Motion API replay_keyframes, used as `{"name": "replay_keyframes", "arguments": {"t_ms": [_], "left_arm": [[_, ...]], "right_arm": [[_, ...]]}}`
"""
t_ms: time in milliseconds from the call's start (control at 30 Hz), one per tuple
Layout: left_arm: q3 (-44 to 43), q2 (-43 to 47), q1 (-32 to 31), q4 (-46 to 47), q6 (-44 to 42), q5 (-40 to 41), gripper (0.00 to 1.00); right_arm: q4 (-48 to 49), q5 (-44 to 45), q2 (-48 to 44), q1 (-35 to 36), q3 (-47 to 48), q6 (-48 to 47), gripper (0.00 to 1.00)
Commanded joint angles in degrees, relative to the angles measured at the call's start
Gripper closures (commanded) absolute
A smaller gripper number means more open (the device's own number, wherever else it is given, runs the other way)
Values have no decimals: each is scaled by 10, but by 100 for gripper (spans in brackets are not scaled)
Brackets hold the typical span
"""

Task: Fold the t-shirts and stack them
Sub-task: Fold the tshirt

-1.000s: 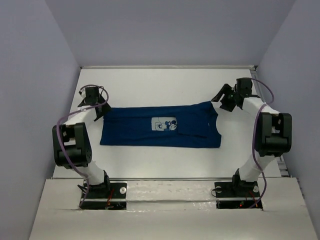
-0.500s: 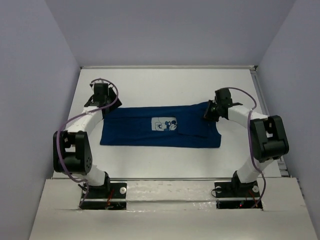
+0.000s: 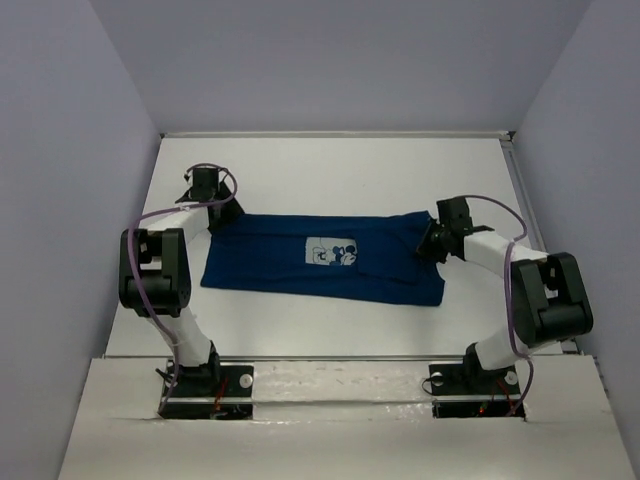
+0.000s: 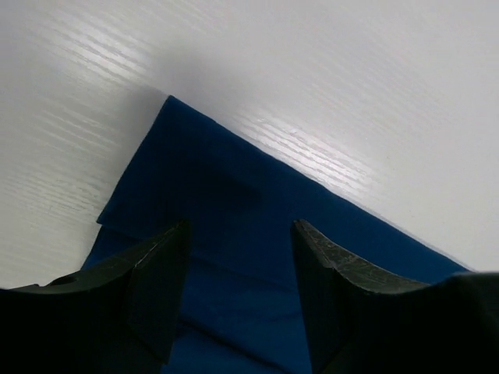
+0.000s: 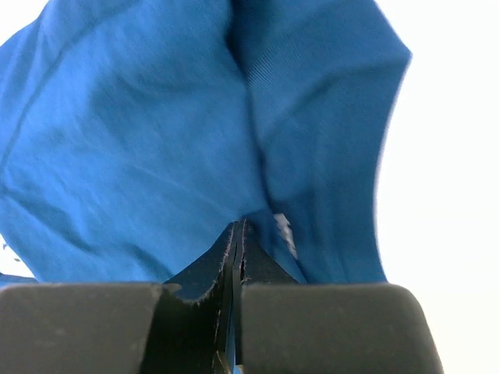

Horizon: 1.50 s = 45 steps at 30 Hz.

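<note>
Navy shirt lies flat on the worktop. Right of its print, right jaws pinch cloth, fully closed. Left of it, left jaws hang half-open over the corner, empty. Close them on both layers before you lift.

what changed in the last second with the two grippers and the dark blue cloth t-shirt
The right gripper came in onto the right end of the dark navy-blue cloth t-shirt and shut on it. The left gripper swung over its far left corner, jaws open. The shirt stayed spread flat.
</note>
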<state>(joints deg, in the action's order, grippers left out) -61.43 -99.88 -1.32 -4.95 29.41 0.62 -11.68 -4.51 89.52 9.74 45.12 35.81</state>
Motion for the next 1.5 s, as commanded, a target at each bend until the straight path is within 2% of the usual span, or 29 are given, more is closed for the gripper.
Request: {"name": "replay_keyframes", "arguments": {"t_ms": [0,133,233,367,467,600,733,800,833,867,933,967,1000,1033,1067,1100,1133,1167,1200,1267,1400,1433,1467], "left_arm": [[-9,4,13,11,-9,5,46],[-14,-8,20,-2,-21,29,46],[-20,-15,26,-6,-16,24,45],[-38,-9,32,-8,-14,24,44],[-45,20,37,-17,-14,19,44],[-36,100,37,-21,-5,-1,44],[-6,192,0,-34,9,-19,44],[14,248,-40,-50,28,-12,44],[20,286,-71,-58,35,8,44],[32,305,-84,-71,44,13,44],[39,361,-101,-98,62,34,44],[39,379,-101,-112,64,39,44],[38,415,-101,-145,67,45,44],[35,432,-101,-160,65,54,43],[26,445,-101,-185,62,68,43],[18,457,-101,-196,58,73,43],[6,470,-101,-204,50,84,43],[-9,471,-101,-212,44,84,42],[-39,471,-101,-222,37,83,41],[-82,464,-101,-237,20,76,41],[-117,466,-101,-239,-4,61,40],[-120,466,-101,-238,-7,55,42],[-127,466,-101,-238,-12,50,49]], "right_arm": [[-74,42,-73,0,28,-35,92],[-97,32,-121,5,48,-60,84],[-101,-4,-103,21,51,-59,82],[-73,-10,-44,70,64,-51,86],[-48,-6,22,76,79,-42,89],[-26,1,112,76,136,-44,92],[-22,-8,215,81,229,-42,93],[-28,-29,297,89,323,-32,93],[-33,-35,331,94,423,-27,93],[-62,-57,411,109,494,-24,93],[-97,-80,498,128,662,-21,91],[-119,-114,543,137,869,-16,87],[-174,-128,633,150,985,-11,74],[-187,-138,667,150,1089,-1,62],[-164,-171,679,150,1197,30,43],[-137,-183,679,150,1185,44,28],[-108,-189,606,150,1137,52,7],[-65,-190,548,150,1060,51,0],[31,-189,486,150,884,50,0],[79,-178,338,150,756,37,0],[90,-177,178,179,521,10,0],[90,-168,151,193,471,8,32],[94,-145,104,221,379,11,60]]}}
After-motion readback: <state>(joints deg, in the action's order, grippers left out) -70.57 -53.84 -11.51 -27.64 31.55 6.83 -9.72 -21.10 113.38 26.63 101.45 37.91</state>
